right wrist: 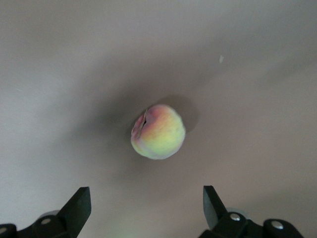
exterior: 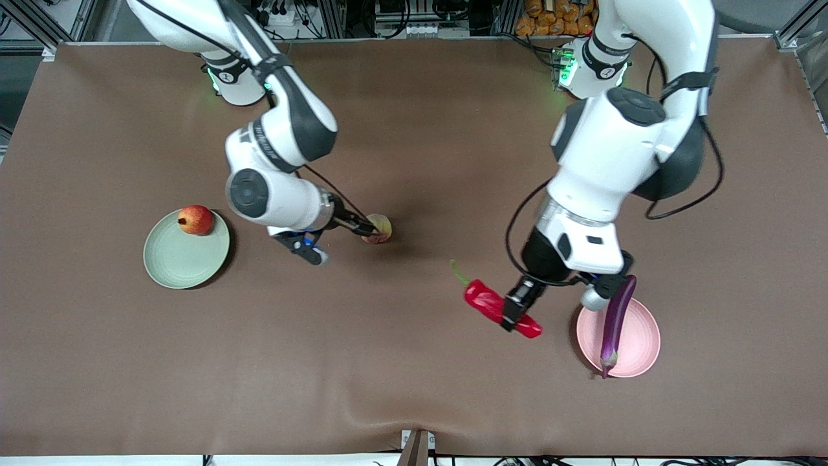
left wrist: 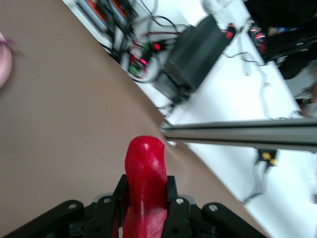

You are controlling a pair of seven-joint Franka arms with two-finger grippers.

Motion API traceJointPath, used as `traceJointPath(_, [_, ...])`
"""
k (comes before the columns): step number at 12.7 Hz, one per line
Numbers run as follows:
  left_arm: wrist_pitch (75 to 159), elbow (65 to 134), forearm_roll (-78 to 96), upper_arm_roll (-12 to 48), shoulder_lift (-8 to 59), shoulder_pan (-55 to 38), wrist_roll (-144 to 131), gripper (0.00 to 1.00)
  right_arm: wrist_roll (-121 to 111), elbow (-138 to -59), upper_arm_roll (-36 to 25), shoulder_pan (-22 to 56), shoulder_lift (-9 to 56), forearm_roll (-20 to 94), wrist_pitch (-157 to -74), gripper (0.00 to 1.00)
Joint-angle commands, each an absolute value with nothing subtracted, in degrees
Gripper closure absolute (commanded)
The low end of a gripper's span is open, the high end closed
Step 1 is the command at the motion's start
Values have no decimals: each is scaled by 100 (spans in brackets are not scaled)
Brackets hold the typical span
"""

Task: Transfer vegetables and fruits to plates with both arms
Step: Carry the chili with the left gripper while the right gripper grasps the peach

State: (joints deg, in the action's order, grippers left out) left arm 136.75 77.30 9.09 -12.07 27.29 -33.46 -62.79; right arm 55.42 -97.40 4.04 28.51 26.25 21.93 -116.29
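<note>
The left gripper [exterior: 515, 312] is clamped on the red chili pepper [exterior: 491, 303] near its middle and holds it up over the brown table [exterior: 414, 375], beside the pink plate [exterior: 637, 343]. The left arm bends down from its base. The purple eggplant [exterior: 616, 323] lies across the pink plate. The right gripper [exterior: 362, 226] hangs with its fingers [right wrist: 77, 208] spread wide over the peach [right wrist: 158, 131], which sits on the table. The red apple [exterior: 195, 219] rests on the green plate [exterior: 181, 259].
</note>
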Motion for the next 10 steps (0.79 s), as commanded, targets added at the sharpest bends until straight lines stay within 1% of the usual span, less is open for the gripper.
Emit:
traceJointPath(1, [13193,7936,896,-1134,2566,-2884,-5172,100,5836,-9965,316,3163,2663,2014,-11759,0])
traceJointPath(3, [13175,8094,896,-1134,2697,-2603,-4382,100,5836,-10238,308,3295,2715,1986,-12258,0])
traceJointPath(5, [13175,8261,896,-1134,2873,-2339,-3205,100,5836,-10441,299,3305,2795,1838,-12541,0])
traceJointPath(7, [13175,8279,896,-1134,3145,-2067,-2106,100,5976,-10424,255,3322,2917,1784,-12717,0])
traceJointPath(10, [13227,8227,469,-1143,3593,-1820,-794,100,6195,-10433,237,3375,3286,1670,-13331,0])
